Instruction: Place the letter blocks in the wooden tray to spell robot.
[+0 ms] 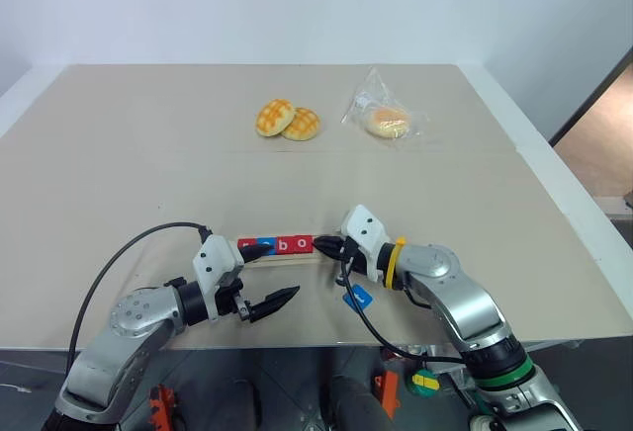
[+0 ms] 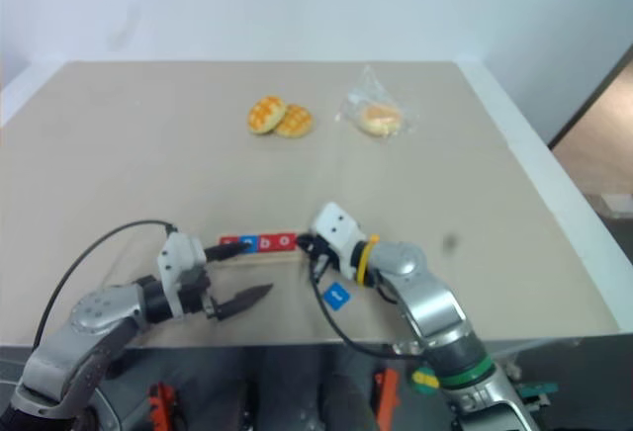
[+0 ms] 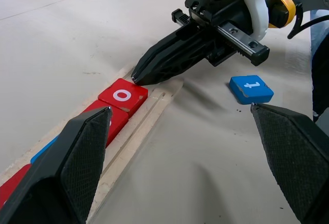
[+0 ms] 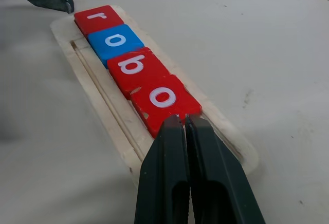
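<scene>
The long pale wooden tray (image 4: 97, 95) with rounded ends lies on the beige tabletop (image 1: 148, 154) between the two hands. Four flat square letter tiles sit in it in a touching row: a red "r" tile (image 4: 97, 18), a blue "o" tile (image 4: 115, 41), a red "b" tile (image 4: 134, 66) and a red "o" tile (image 4: 163, 100). The right hand (image 4: 183, 126) has its two black fingers pressed together, their tips resting against the outer edge of that last red "o" tile (the tray end beyond it holds no tile). The fifth tile, a blue "t" tile (image 3: 250, 89), lies flat on the tabletop outside the tray, just beside and below the right hand in the head views. The left hand (image 1: 269, 278) hovers at the tray's "r" end with its fingers spread wide, holding nothing. Farther back on the tabletop lie two golden checkered buns (image 1: 287, 120) and a clear plastic bag with a bun (image 1: 384, 115).
</scene>
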Motion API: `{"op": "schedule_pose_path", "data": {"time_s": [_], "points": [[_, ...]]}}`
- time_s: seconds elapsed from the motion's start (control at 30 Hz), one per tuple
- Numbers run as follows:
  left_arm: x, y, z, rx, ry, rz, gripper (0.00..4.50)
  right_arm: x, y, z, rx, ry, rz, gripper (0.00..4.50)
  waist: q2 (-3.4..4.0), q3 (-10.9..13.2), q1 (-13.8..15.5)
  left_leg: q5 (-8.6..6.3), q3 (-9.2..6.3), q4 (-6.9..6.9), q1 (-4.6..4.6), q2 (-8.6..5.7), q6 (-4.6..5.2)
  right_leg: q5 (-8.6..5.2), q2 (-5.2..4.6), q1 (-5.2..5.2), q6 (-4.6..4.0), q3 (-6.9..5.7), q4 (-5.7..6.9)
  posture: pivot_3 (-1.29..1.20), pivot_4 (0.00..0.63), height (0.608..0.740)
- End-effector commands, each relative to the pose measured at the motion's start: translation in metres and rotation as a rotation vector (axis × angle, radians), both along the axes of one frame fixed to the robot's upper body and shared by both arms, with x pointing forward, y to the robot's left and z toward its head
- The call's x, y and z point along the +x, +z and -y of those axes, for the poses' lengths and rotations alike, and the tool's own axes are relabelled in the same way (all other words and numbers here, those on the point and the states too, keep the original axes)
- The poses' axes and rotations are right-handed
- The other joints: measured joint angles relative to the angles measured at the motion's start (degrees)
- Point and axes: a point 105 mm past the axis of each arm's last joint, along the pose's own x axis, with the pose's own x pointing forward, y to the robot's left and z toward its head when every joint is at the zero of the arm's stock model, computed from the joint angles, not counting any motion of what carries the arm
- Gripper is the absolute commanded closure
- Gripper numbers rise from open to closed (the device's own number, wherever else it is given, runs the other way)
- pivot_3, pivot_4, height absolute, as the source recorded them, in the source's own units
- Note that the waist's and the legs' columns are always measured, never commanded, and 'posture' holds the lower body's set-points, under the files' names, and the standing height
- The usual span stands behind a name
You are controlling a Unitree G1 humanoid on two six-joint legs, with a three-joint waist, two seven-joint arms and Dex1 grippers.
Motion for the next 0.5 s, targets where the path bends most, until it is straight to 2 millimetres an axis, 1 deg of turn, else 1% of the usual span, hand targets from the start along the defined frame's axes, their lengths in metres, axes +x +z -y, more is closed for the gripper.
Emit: {"op": "schedule_pose_path", "data": {"time_s": [0.03, 0.17, 0.23, 0.33, 0.37, 0.47, 0.5], "points": [[-0.003, 0.008, 0.002, -0.003, -0.014, 0.040, 0.00, 0.001, 0.007, -0.005, 0.008, 0.020, 0.030, 4.40, 0.00, 0.00, 0.03, 0.00, -0.01, 0.00, 0.00, 0.00, 0.00, 0.00, 0.00, 0.00, 0.00, -0.01, 0.00, 0.00, 0.150, 0.740], [-0.003, 0.008, 0.002, -0.003, -0.011, 0.042, 0.00, 0.005, 0.013, -0.002, 0.014, 0.006, 0.055, 4.40, 0.00, 0.00, 0.03, 0.00, 0.02, 0.00, -0.01, -0.02, 0.00, 0.00, -0.03, 0.00, 0.01, 0.01, 0.00, 0.00, 0.150, 0.740], [-0.004, 0.008, 0.003, -0.003, -0.019, 0.045, 0.00, 0.009, 0.021, 0.001, 0.031, -0.003, 0.075, 4.40, 0.00, 0.00, 0.03, 0.00, 0.01, 0.00, -0.01, -0.02, 0.00, 0.00, -0.03, 0.00, 0.01, 0.00, 0.00, 0.00, 0.150, 0.740], [-0.009, 0.009, 0.007, 0.009, -0.072, 0.051, 0.00, 0.013, 0.041, 0.011, 0.087, -0.012, 0.096, 4.40, 0.00, 0.00, 0.04, 0.00, 0.01, 0.00, -0.01, -0.01, 0.00, 0.00, -0.02, 0.00, 0.01, 0.00, 0.00, 0.00, 0.150, 0.740], [-0.011, 0.009, 0.008, 0.010, -0.087, 0.050, 0.00, 0.013, 0.048, 0.015, 0.112, -0.011, 0.094, 3.87, 0.00, 0.00, 0.04, 0.00, 0.01, 0.00, -0.02, -0.02, 0.00, 0.00, -0.02, 0.00, 0.01, 0.00, 0.00, 0.00, 0.150, 0.740], [-0.016, 0.009, 0.008, 0.025, -0.139, 0.046, 0.00, 0.009, 0.061, 0.026, 0.139, 0.020, 0.102, 2.93, 0.00, 0.00, 0.04, 0.00, 0.01, 0.00, -0.02, -0.02, 0.00, 0.00, -0.02, 0.00, 0.01, -0.01, 0.00, 0.00, 0.150, 0.740], [-0.018, 0.008, 0.007, 0.041, -0.164, 0.048, 0.00, 0.003, 0.064, 0.030, 0.137, 0.059, 0.102, 2.52, 0.00, 0.00, 0.04, 0.00, 0.00, -0.01, -0.02, -0.02, 0.00, -0.02, -0.02, 0.01, 0.01, -0.02, -0.01, 0.00, 0.150, 0.740]]}}
